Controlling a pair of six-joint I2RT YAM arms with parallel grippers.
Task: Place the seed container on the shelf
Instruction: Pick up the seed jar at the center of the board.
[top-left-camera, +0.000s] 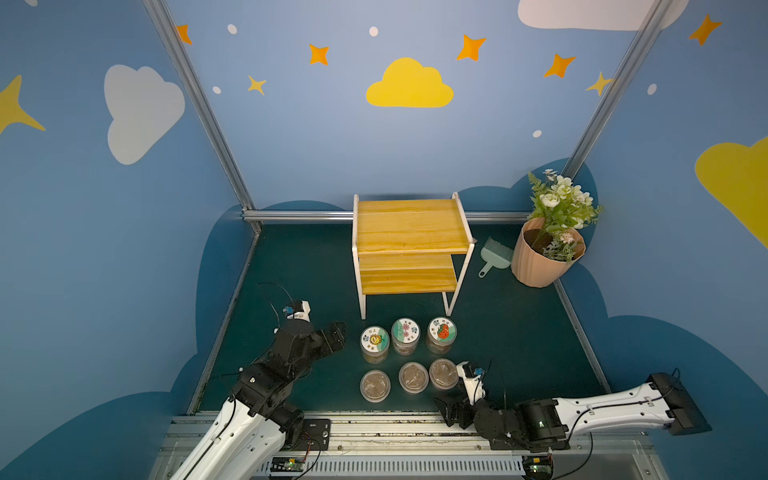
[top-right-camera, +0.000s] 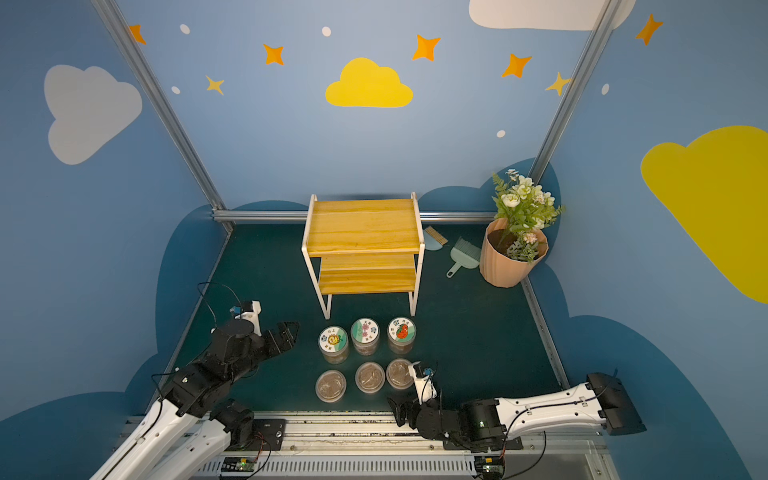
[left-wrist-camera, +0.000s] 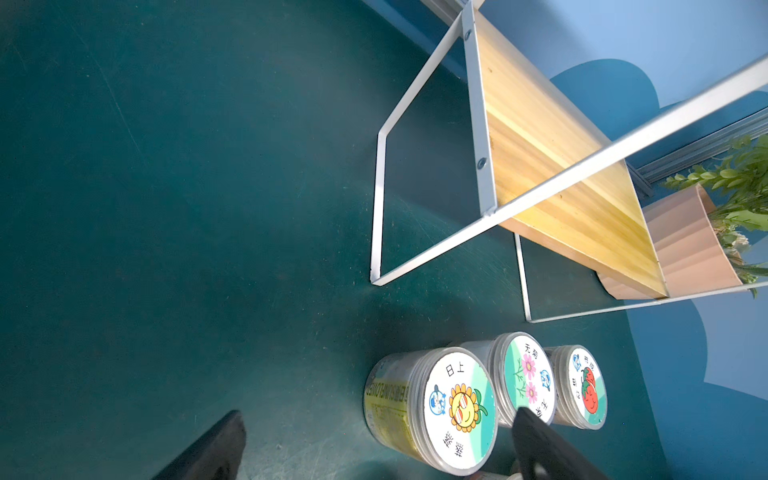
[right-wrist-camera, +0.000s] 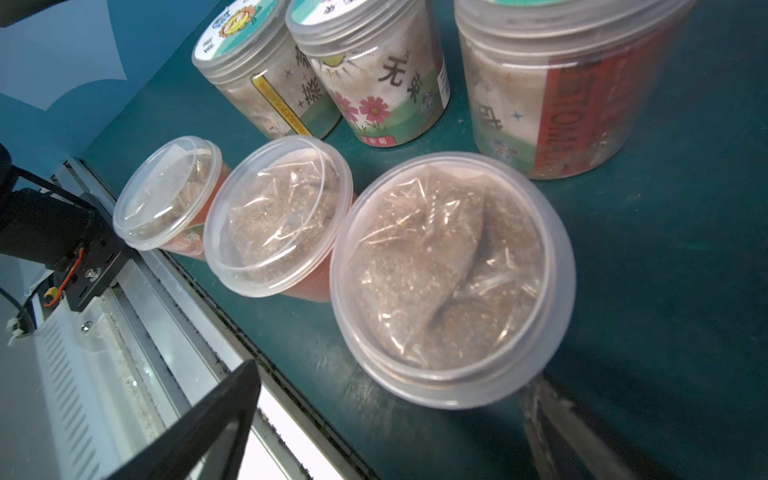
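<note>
Clear-plastic seed containers (top-left-camera: 405, 334), six, stand at the shelf's (top-left-camera: 411, 226) 6 o'clock. Left gripper (top-left-camera: 338, 334) at their 9 o'clock and right gripper (top-left-camera: 446, 413) at 5 o'clock both gape empty. The right arm's camera mount (top-left-camera: 471, 380) partly hides one tub (top-left-camera: 440, 372).

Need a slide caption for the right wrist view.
Right gripper open, near three clear-lidded tubs on green mat, three labelled jars beyond.
</note>
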